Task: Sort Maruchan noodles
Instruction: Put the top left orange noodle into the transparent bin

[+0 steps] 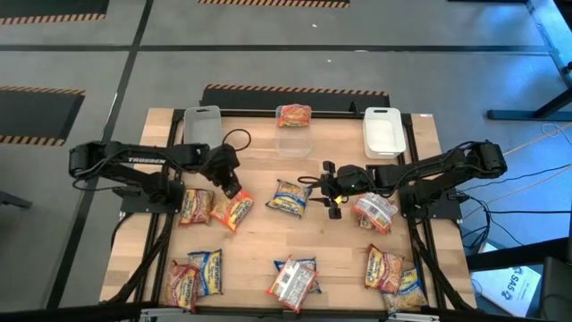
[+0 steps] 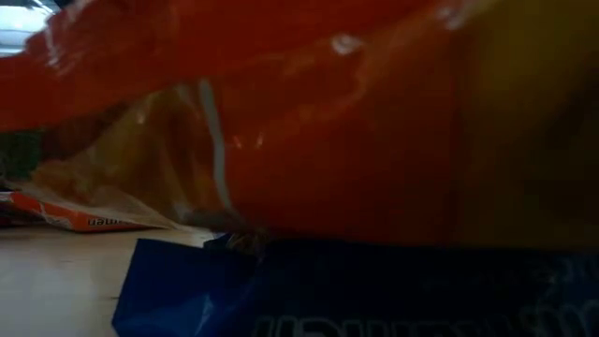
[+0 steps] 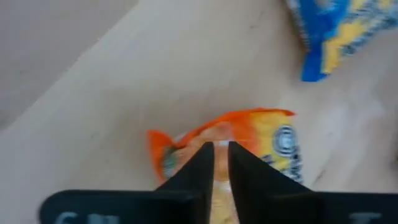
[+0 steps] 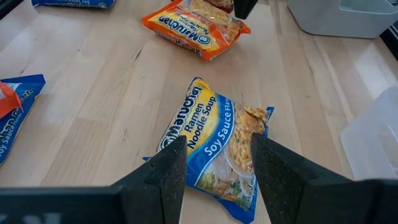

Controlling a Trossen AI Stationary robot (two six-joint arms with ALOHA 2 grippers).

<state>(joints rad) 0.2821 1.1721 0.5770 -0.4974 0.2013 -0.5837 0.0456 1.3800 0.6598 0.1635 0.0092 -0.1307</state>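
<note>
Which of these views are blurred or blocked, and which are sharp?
Low view: blocked and dim, orange packet against the lens. Left wrist view: soft, orange packet blurred beyond the left gripper. Right wrist view: sharp, blue packet label readable. High view: evenly lit.

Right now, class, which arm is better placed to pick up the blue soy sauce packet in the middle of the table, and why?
The right. Its gripper is open and aimed at the blue soy sauce packet, lying just beyond its jaws. The left gripper is busy, just above an orange packet farther left.
</note>
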